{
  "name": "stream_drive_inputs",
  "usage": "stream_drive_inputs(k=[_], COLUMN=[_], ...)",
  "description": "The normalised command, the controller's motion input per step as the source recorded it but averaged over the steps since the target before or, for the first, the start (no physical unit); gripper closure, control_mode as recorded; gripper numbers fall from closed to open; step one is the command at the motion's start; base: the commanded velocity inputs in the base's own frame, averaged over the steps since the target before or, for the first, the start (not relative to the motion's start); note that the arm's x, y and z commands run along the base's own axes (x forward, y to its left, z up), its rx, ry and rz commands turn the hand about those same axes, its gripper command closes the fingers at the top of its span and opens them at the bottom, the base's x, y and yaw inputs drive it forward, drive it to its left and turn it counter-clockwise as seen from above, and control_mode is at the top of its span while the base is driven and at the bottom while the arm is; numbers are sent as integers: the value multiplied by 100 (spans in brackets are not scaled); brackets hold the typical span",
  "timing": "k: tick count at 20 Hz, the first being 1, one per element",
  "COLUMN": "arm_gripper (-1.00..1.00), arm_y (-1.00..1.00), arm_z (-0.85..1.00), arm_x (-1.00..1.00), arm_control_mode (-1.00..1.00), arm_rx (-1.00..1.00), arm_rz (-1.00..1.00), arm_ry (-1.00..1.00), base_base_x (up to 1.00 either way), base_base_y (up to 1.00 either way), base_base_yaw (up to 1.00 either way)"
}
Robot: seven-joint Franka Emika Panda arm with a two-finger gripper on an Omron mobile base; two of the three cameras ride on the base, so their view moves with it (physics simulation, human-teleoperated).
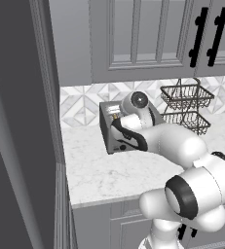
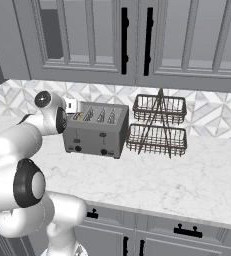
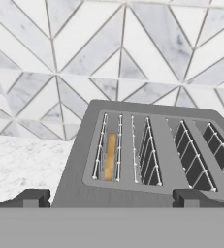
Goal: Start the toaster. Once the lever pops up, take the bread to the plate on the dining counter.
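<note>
Gripper [image 3: 108,198] open above toaster [image 3: 147,160]; bread [image 3: 110,157] in leftmost slot; no readable writing.

A white marble tabletop [image 2: 187,185] with faint grey veins runs along a wall tiled in grey and white diamond shapes [image 2: 212,112]. Grey panelled upper cabinets [image 2: 87,40] with long black handles [image 2: 124,40] hang above it, and grey lower cabinets [image 2: 157,237] sit below. A two-tier black wire basket [image 2: 158,125] stands on the tabletop against the tiles.
</note>
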Motion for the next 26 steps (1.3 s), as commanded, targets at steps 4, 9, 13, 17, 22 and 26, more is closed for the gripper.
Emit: stream_drive_inputs(k=[4,9,13,17,22,26], arm_gripper=[-100,-100,-100,-100,-100,-100], arm_y=[0,0,0,0,0,0], arm_z=[0,0,0,0,0,0], arm_x=[0,0,0,0,0,0], arm_control_mode=[-100,-100,-100,-100,-100,-100], arm_rx=[0,0,0,0,0,0], arm_rz=[0,0,0,0,0,0], arm_ry=[0,0,0,0,0,0], base_base_x=[0,0,0,0,0,0], base_base_y=[0,0,0,0,0,0], base_base_yaw=[0,0,0,0,0,0])
